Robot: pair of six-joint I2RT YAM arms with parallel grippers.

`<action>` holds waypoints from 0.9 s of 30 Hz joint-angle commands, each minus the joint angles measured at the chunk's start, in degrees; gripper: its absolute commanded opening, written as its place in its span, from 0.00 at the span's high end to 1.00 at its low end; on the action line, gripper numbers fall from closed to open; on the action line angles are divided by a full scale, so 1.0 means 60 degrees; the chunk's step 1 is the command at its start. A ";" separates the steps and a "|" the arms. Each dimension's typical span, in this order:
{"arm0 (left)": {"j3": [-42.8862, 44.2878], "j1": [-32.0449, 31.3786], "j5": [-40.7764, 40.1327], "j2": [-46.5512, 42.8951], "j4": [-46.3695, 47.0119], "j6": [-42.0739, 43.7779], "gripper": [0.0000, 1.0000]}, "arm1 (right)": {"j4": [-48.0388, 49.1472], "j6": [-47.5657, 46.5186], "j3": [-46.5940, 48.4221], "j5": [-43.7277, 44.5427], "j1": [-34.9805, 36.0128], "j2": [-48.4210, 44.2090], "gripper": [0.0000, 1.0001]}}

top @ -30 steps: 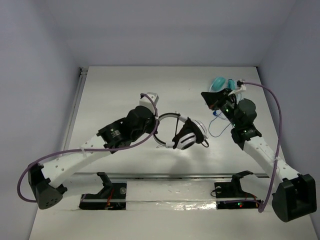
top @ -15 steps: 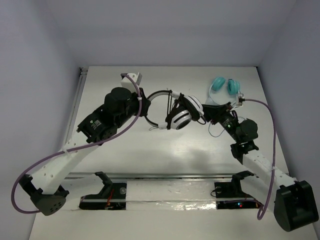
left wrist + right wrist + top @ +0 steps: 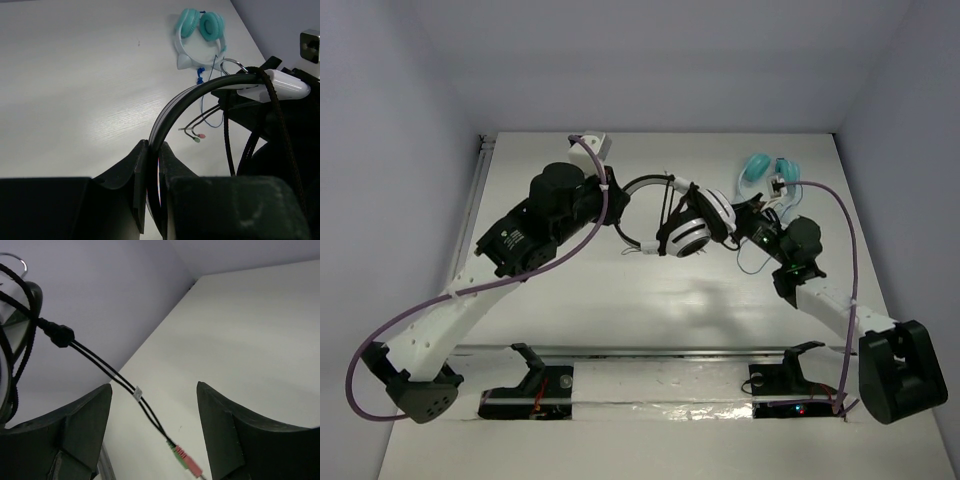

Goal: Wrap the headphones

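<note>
The headphones (image 3: 692,230) hang above the table, white-shelled cups together, with the black cable crossing them. My left gripper (image 3: 617,203) is shut on the thin black headband (image 3: 186,99), which arcs up from between its fingers (image 3: 135,170). My right gripper (image 3: 745,222) sits just right of the cups and stands open. In the right wrist view the cable (image 3: 95,362) runs loose between the spread fingers (image 3: 85,425), touching neither, and ends in pink and green plugs (image 3: 184,459). The same plugs (image 3: 196,136) dangle below the headband in the left wrist view.
Teal headphones (image 3: 765,168) with a thin blue cord (image 3: 200,77) lie on the table at the back right, just behind my right gripper. White walls close in the table on three sides. A rail (image 3: 470,210) runs along the left edge.
My right gripper has opened, after moving forward from the teal headphones toward the cups. My left arm carried the headphones up.
</note>
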 commanded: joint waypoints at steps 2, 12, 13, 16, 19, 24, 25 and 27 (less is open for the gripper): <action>0.0730 -0.0004 0.0362 -0.0078 0.1067 -0.0304 1.00 | 0.0250 -0.0405 0.0330 -0.0501 0.0490 0.0596 0.25; 0.0979 0.0084 0.0450 0.0025 0.1067 -0.0275 1.00 | 0.1494 0.0165 0.0183 -0.1643 0.1385 0.1869 0.31; 0.0979 0.0084 0.0421 0.0011 0.1082 -0.0290 1.00 | 0.1684 0.0225 0.0198 -0.1673 0.1385 0.1958 0.33; 0.0965 0.0084 0.0377 0.0011 0.1096 -0.0275 1.00 | 0.1686 0.0226 0.0256 -0.1572 0.1560 0.2134 0.43; 0.0979 0.0084 0.0479 0.0040 0.1170 -0.0304 1.00 | 0.1496 0.0065 0.0330 -0.1353 0.1648 0.2222 0.40; 0.1052 0.0084 0.0583 0.0084 0.1214 -0.0334 1.00 | 0.1583 0.0093 0.0418 -0.1322 0.1736 0.2369 0.44; 0.1082 0.0084 0.0553 0.0098 0.1199 -0.0319 1.00 | 0.1685 0.0123 0.0403 -0.1366 0.1737 0.2384 0.48; 0.1140 0.0084 0.0436 0.0128 0.1141 -0.0304 1.00 | 0.1657 0.0167 0.0418 -0.1322 0.1825 0.2443 0.60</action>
